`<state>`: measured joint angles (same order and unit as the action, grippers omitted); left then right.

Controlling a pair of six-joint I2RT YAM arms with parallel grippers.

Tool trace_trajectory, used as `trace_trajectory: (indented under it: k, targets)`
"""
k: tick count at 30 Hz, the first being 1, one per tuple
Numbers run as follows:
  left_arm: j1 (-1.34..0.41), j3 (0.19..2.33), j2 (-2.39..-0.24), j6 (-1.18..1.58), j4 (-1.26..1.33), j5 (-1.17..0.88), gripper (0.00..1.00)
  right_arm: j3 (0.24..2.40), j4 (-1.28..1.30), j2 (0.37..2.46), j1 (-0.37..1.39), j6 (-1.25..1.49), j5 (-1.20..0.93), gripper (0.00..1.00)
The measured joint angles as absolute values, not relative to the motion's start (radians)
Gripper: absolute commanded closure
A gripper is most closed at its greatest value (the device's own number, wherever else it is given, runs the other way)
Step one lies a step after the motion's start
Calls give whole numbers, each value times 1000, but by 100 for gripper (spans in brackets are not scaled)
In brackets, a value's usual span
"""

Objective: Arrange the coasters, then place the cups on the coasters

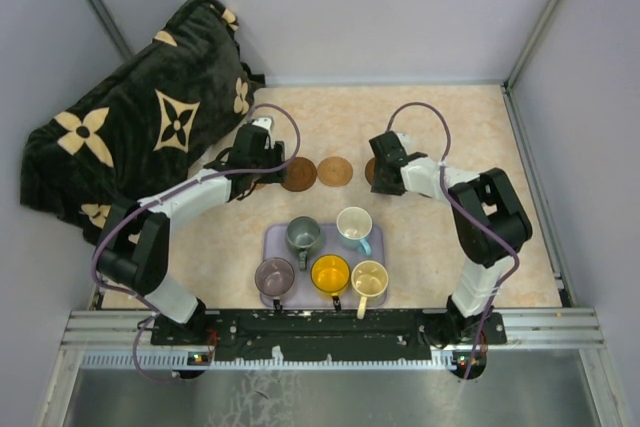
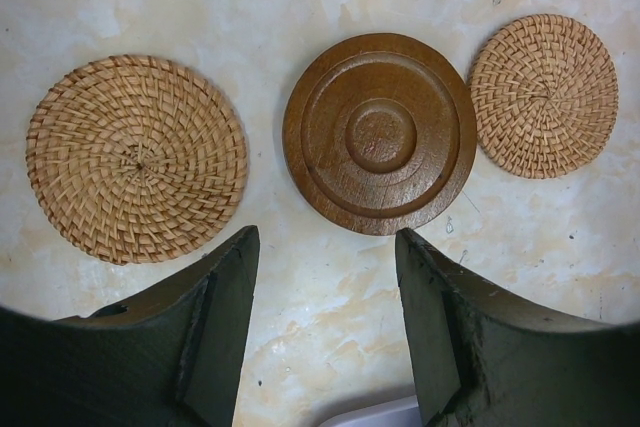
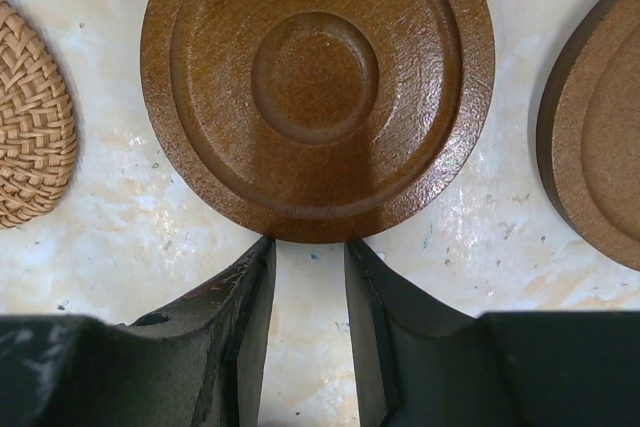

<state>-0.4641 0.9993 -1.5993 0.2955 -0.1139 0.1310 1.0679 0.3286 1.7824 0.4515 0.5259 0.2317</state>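
Observation:
Five cups stand on a lavender tray (image 1: pixel 268 243): grey-green (image 1: pixel 303 235), light blue (image 1: pixel 354 225), purple (image 1: pixel 274 276), yellow-orange (image 1: pixel 330 273) and cream (image 1: pixel 369 277). Behind the tray lies a row of coasters. My left gripper (image 2: pixel 327 237) hangs open and empty above the table, just short of a dark wooden coaster (image 2: pixel 380 133) that has a woven tan coaster on its left (image 2: pixel 137 159) and another on its right (image 2: pixel 543 95). My right gripper (image 3: pixel 309 244) is narrowly open with nothing between its fingers, its tips at the rim of another wooden coaster (image 3: pixel 318 87). A third wooden coaster (image 3: pixel 600 127) lies to the right.
A black plush cushion (image 1: pixel 140 127) with tan flower shapes lies at the back left, close behind my left arm. Grey walls close the table at the back and on both sides. The tray's far edge (image 2: pixel 380 415) shows just under the left fingers.

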Motion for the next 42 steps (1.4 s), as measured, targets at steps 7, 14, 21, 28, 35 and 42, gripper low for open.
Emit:
trace_trajectory:
  k: [7, 14, 21, 28, 35, 42]
  targets:
    - [-464, 999, -1599, 294, -113, 114, 37, 999, 332, 1722, 451, 539, 246, 65]
    - [-464, 994, -1575, 292, -113, 75, 37, 890, 467, 1580, 451, 574, 292, 65]
    - [-464, 965, -1507, 291, -112, 37, 37, 840, 537, 1479, 434, 612, 350, 65]
    - [-464, 928, -1483, 293, -112, 28, 37, 791, 567, 1432, 374, 593, 381, 64]
    - [-465, 915, -1464, 296, -108, 29, 37, 746, 557, 1375, 271, 543, 386, 64]
    - [-465, 913, -1464, 299, -104, 30, 37, 733, 512, 1400, 184, 507, 357, 64]
